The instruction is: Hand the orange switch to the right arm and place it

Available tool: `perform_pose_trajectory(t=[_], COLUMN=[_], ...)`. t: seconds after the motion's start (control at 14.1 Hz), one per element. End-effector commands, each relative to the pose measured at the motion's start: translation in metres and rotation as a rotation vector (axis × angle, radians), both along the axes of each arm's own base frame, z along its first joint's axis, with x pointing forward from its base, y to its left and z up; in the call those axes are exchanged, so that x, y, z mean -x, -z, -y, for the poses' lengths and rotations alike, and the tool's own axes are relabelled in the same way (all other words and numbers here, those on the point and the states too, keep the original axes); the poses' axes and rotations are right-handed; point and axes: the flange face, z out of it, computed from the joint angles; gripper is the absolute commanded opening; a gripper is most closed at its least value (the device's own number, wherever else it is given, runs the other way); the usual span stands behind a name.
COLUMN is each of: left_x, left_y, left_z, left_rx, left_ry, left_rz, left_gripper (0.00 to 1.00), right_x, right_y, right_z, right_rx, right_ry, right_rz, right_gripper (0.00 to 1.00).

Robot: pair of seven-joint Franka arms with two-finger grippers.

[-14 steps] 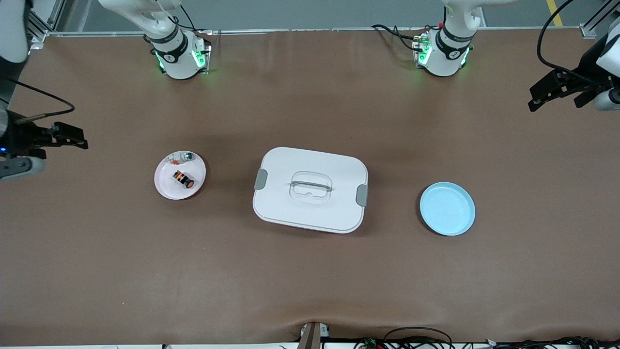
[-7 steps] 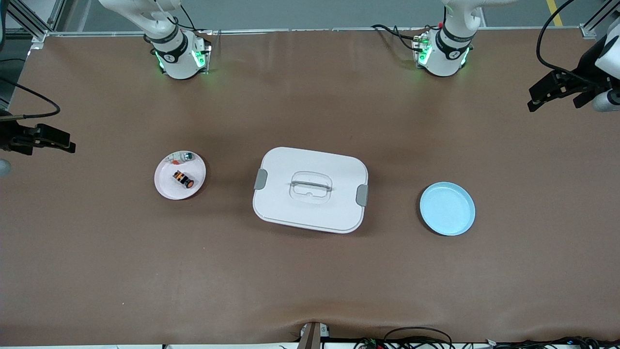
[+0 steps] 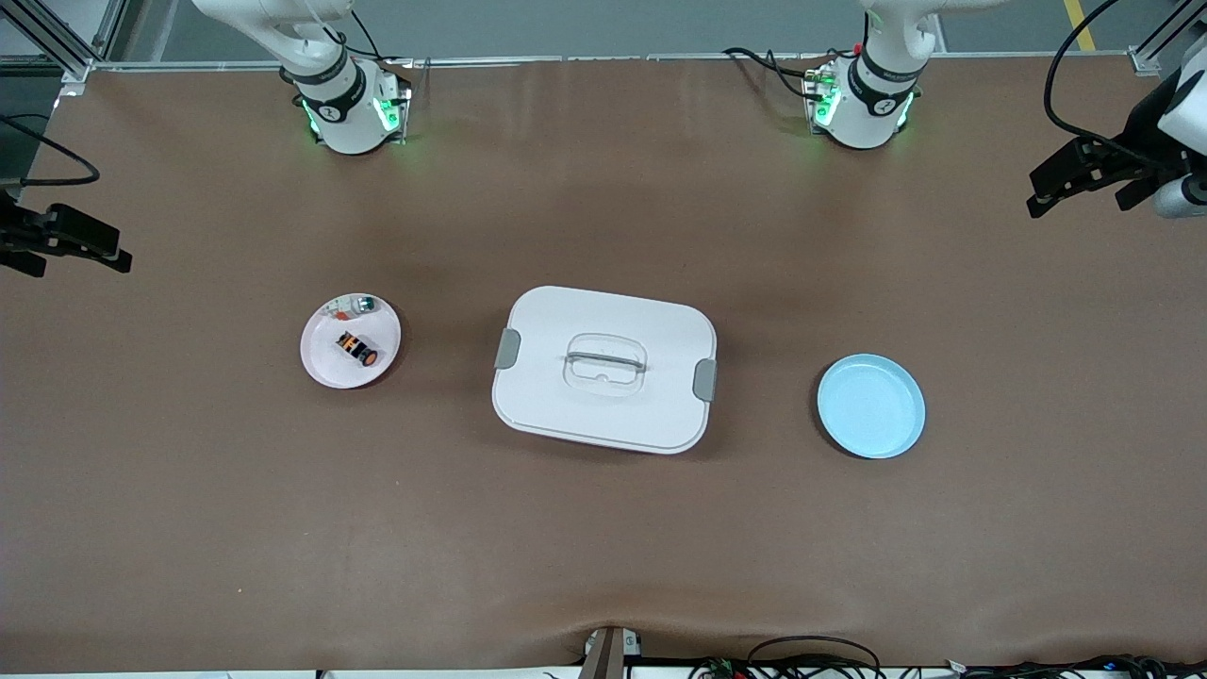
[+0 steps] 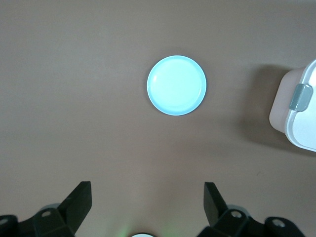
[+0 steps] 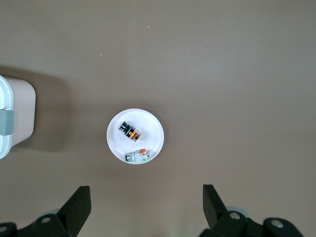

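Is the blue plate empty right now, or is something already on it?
Empty. The blue plate shows only bare surface in the front and left wrist views.

Even overhead light, soft shadow beside the white box [image 3: 603, 368]
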Motion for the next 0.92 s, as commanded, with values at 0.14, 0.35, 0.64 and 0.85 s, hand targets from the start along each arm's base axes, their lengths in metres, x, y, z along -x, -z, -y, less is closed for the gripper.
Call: perform_pose_trajectory(t=[0.14, 0.35, 0.64, 0.85], left_x=[0.007, 0.006, 0.003, 0.002], left_y=[-0.004, -0.005, -0.006, -0.010], left_z=[-0.002, -0.004, -0.003, -0.003], left_rx=[0.000, 0.000, 0.003, 0.005], left_ry=[0.005, 0.003, 0.000, 0.002], left_rz=[0.014, 0.019, 0.016, 0.025], left_gripper=[1.00, 1.00, 1.00, 1.00], right_x=[0.022, 0.029, 0.033, 0.035], right_y=[-0.007, -0.004, -0.006, -0.009], right_z=[0.005, 0.007, 0.010, 0.009], right_rx=[-0.005, -0.006, -0.011, -0.011], right_ry=[0.027, 0.032, 0.035, 0.037], right_rz=[0.048, 0.000, -0.010, -0.009], right_gripper=[1.00, 1.00, 1.00, 1.00])
